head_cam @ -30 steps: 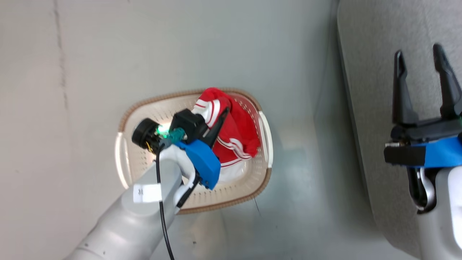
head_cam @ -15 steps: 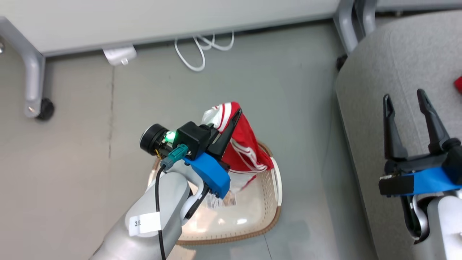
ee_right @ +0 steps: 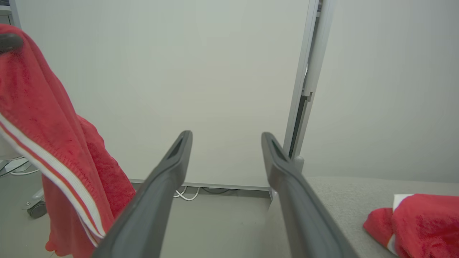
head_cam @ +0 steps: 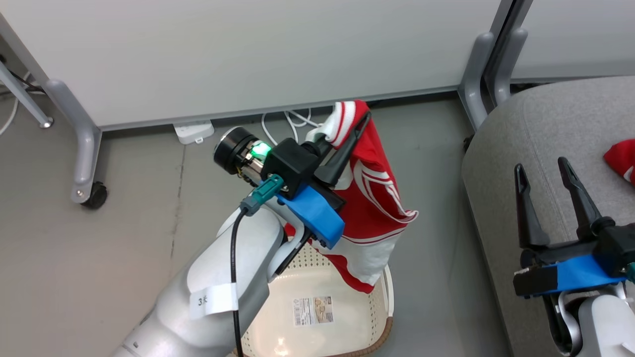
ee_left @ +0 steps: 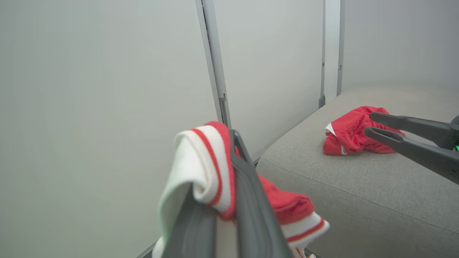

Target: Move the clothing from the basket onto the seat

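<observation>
**Striped garment held high above the basket, seat waiting at right**

Head view: the left claw [head_cam: 353,124], pinching the striped end of a red-and-white garment [head_cam: 372,198], holds it at frame centre with the hem hanging free over the basket [head_cam: 357,322] at the bottom edge, probably so it clears the rim before going right. The right claw [head_cam: 540,165], spread with nothing in it, hovers over the grey seat [head_cam: 545,124], where a second red garment [head_cam: 620,158] lies. Left wrist view: striped cloth is gripped between the fingers [ee_left: 247,193] at lower centre, and the second red garment sits at right. Right wrist view: the spread fingers frame the wall panel [ee_right: 215,71]. Count: two garments, one basket, one seat, two claws.
</observation>
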